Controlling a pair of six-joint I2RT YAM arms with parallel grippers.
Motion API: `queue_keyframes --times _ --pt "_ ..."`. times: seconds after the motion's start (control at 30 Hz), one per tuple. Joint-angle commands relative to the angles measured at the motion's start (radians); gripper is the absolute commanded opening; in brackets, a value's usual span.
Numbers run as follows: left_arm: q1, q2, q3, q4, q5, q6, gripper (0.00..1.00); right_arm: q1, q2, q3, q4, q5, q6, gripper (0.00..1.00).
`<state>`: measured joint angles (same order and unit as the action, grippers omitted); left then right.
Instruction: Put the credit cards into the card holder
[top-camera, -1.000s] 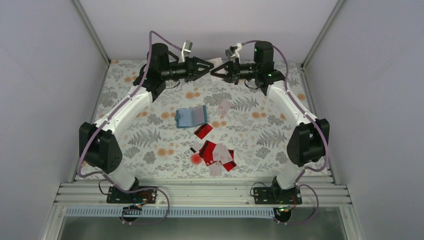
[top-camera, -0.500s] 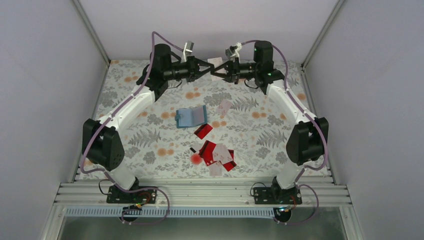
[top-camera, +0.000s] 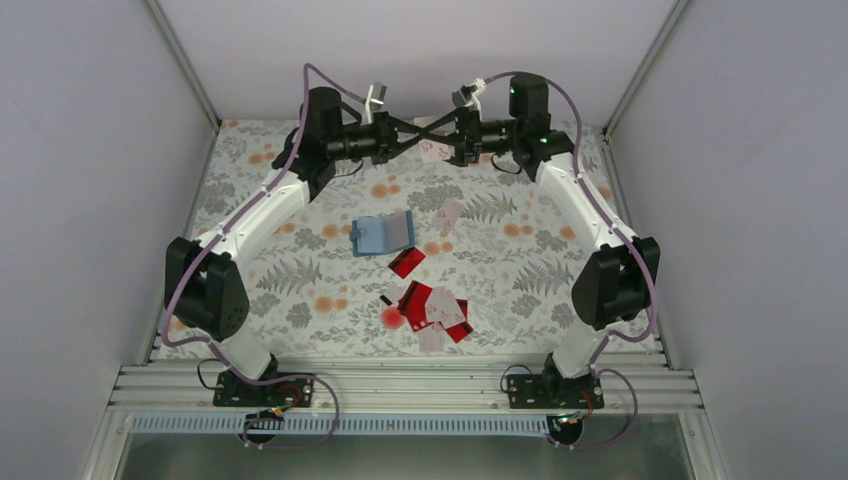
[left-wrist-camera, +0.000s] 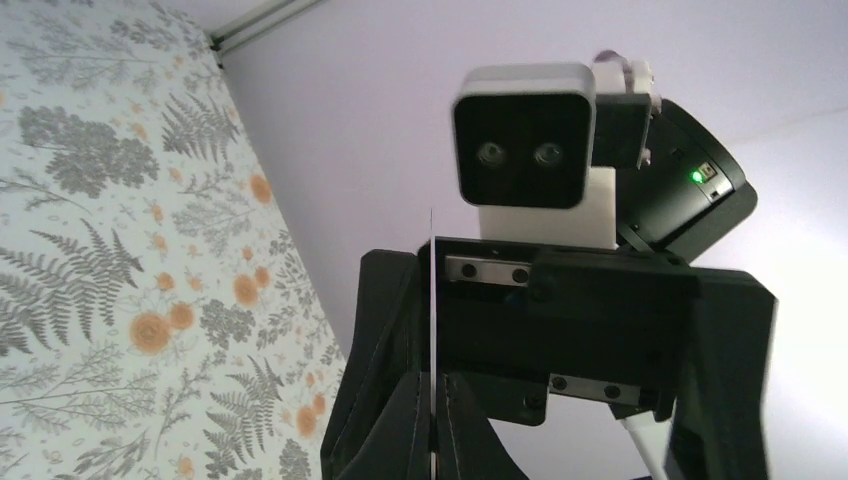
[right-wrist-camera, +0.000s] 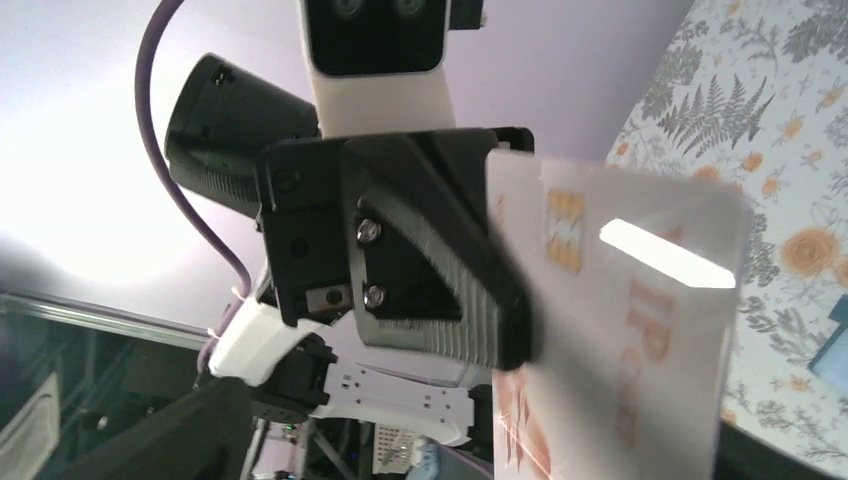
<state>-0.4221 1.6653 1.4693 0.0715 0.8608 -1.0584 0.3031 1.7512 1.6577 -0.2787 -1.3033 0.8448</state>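
I read left gripper clamped on the white card, held over the far worktop. Right gripper stands spread around it. Half-second back: tips barely met; now interleaved.

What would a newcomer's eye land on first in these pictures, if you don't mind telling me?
Both grippers meet nose to nose above the far end of the table, a white chip card between them: the left gripper pinches it, the right gripper stands open. Next, the teal card holder lies mid-table, a heap of red and white cards nearer the bases.
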Motion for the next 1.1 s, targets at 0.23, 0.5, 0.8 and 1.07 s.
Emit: queue_keyframes --times 0.23,0.5,0.8,1.07 --pt "0.128 -0.054 0.055 -0.521 -0.072 0.385 0.02 -0.001 -0.032 -0.063 -0.322 0.170 -0.296 0.99" --pt "0.172 -0.120 -0.160 -0.625 -0.171 0.549 0.02 0.047 -0.022 -0.151 -0.379 0.336 -0.405 0.90" --pt "0.180 -0.060 -0.262 -0.607 -0.205 0.615 0.02 0.168 0.049 -0.163 -0.373 0.501 -0.435 0.71" --pt "0.195 0.060 -0.294 -0.515 -0.166 0.625 0.02 0.202 0.214 -0.086 -0.368 0.518 -0.461 0.39"
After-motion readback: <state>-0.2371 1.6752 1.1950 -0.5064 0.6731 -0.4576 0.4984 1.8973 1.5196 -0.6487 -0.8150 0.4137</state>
